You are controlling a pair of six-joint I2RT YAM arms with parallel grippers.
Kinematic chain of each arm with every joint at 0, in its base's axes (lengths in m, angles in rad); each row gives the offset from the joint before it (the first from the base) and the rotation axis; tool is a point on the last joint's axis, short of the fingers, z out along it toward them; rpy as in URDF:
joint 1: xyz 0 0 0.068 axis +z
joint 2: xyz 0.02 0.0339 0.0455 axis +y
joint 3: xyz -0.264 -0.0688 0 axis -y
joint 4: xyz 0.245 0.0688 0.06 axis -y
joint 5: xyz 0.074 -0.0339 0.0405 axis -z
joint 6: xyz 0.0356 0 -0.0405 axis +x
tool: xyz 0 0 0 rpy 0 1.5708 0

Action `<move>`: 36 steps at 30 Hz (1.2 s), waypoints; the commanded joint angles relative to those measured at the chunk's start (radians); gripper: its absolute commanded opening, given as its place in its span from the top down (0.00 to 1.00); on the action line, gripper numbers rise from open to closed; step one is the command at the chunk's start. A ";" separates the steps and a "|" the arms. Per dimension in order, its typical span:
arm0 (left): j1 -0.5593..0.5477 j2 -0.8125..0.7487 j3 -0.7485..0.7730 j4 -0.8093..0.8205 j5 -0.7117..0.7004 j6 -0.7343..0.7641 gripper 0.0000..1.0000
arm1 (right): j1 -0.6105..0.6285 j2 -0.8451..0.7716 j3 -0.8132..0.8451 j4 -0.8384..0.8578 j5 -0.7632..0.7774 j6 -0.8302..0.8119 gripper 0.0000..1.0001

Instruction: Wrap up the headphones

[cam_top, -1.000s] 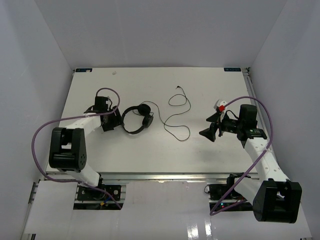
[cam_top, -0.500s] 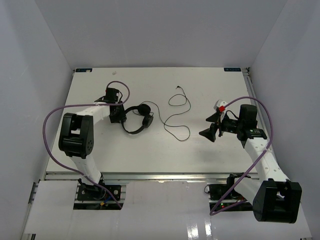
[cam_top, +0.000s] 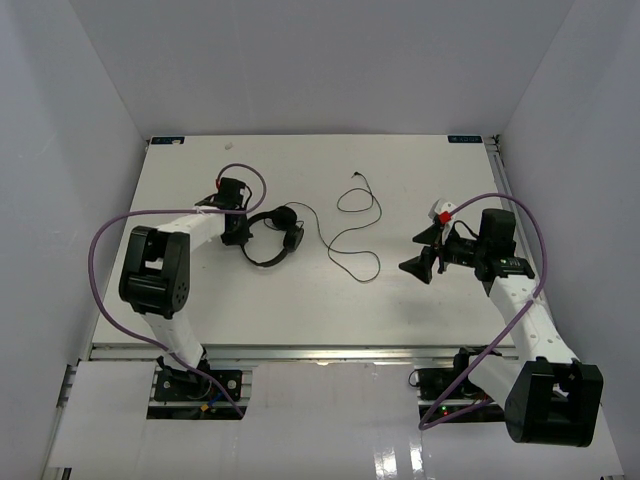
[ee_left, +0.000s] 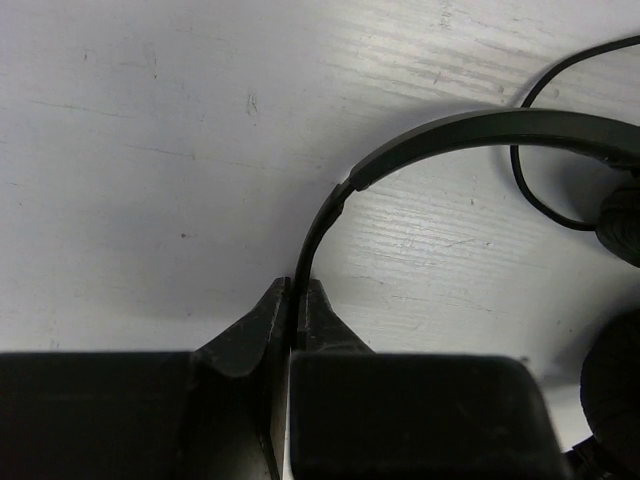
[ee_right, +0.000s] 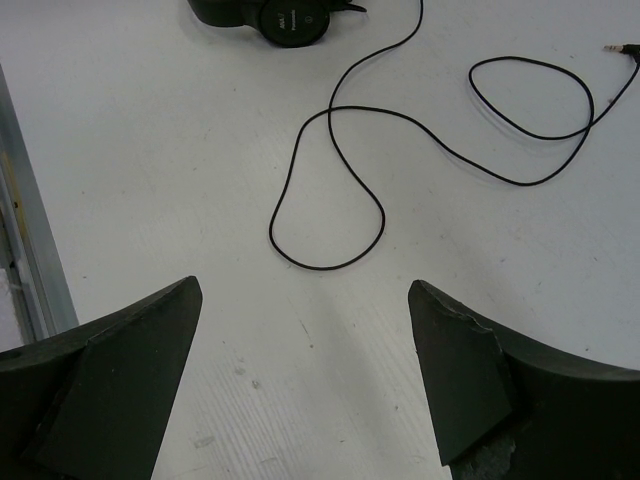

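Black headphones (cam_top: 294, 240) lie left of the surface's (cam_top: 400, 320) centre | left fingers (ee_left: 293, 300) clamp the thin headband (ee_left: 480, 125) | right fingers (ee_right: 302, 290) hang spread wide, holding nothing | cable (ee_right: 320, 268) snakes toward the far edge

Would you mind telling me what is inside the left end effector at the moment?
The thin headband of the headphones is pinched in the shut left end effector. How far the band reaches in is hidden by the end effector's own body.
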 commanded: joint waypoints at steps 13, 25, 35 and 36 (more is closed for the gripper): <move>-0.094 -0.456 -0.065 -0.077 0.419 0.019 1.00 | 0.368 0.092 0.056 0.293 0.287 -0.172 0.10; -0.121 -0.658 0.057 -0.226 0.487 -0.001 1.00 | 0.374 0.338 0.231 0.616 -0.031 0.185 0.10; -0.121 -0.710 0.234 -0.323 0.557 -0.038 1.00 | 0.397 0.410 0.290 0.720 -0.258 0.166 0.10; -0.121 -0.711 0.266 -0.333 0.564 -0.046 1.00 | 0.397 0.420 0.329 0.600 -0.263 0.038 0.10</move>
